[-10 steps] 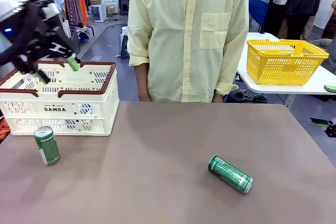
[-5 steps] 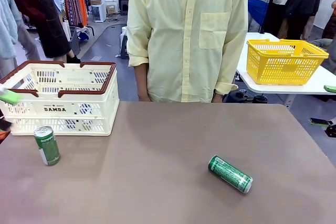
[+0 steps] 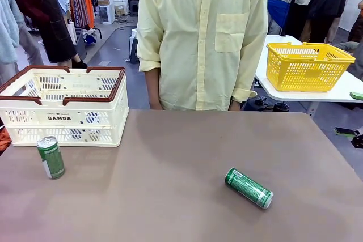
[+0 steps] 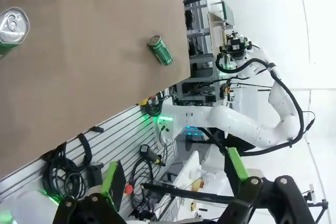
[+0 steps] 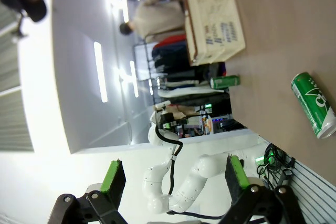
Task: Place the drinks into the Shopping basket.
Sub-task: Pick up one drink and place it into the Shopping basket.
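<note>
One green can (image 3: 50, 157) stands upright on the brown table just in front of the cream Shopping basket (image 3: 62, 106), at the left. A second green can (image 3: 249, 187) lies on its side right of the table's middle. In the left wrist view my left gripper (image 4: 173, 174) is open and holds nothing, off the table's edge, with the upright can's silver top (image 4: 10, 27) and the lying can (image 4: 160, 50) far from it. My right gripper (image 5: 174, 176) is also open and bare, away from the table, looking at the lying can (image 5: 313, 104), the standing can (image 5: 224, 82) and the basket (image 5: 212, 27).
A person in a pale yellow shirt (image 3: 201, 38) stands at the table's far edge, hands down. A yellow mesh basket (image 3: 308, 66) rests on a separate white table at the back right. The table's surface (image 3: 170, 162) between the cans is bare.
The left gripper, open above the basket's left rim a second ago, drew back to the left and has left the front view. The cans and the basket have not moved.
</note>
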### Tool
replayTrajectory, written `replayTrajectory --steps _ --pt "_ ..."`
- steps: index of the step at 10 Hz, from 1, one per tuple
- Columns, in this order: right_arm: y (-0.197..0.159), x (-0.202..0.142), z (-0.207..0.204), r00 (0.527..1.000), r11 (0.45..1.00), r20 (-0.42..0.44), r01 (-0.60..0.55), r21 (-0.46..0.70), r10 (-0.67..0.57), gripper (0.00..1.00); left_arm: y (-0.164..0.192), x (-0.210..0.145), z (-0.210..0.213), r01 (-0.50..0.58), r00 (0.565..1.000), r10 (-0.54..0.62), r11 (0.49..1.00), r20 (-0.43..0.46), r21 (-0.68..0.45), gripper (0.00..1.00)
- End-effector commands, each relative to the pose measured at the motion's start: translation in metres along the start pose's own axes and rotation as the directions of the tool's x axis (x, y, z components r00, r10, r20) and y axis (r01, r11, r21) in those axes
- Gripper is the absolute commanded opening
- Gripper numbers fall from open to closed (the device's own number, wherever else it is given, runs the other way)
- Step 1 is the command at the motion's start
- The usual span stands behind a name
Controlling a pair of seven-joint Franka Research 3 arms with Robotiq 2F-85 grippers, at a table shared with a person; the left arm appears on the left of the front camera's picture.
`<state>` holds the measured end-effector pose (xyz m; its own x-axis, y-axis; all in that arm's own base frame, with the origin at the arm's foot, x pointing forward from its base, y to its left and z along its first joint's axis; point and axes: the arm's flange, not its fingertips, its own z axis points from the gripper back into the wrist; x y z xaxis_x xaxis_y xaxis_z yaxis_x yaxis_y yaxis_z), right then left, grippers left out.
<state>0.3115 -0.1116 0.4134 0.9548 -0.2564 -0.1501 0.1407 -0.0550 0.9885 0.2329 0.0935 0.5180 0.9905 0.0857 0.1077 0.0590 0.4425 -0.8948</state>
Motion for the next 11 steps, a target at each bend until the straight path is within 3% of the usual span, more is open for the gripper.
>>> replayTrajectory --steps 1,10,11 --pt "0.005 0.000 0.000 1.000 1.000 0.001 0.003 0.018 -0.003 1.00 -0.010 -0.003 0.001 0.029 1.000 -0.029 1.000 0.010 -0.007 1.00" --pt "0.005 0.000 0.000 1.000 1.000 0.001 0.003 0.018 -0.003 1.00 -0.009 -0.002 0.000 0.009 1.000 -0.009 1.000 0.009 0.014 1.00" --pt "0.005 0.000 0.000 1.000 1.000 0.001 0.003 0.018 -0.003 1.00 -0.026 -0.003 -0.012 0.024 0.999 -0.015 0.973 -0.042 0.231 1.00"
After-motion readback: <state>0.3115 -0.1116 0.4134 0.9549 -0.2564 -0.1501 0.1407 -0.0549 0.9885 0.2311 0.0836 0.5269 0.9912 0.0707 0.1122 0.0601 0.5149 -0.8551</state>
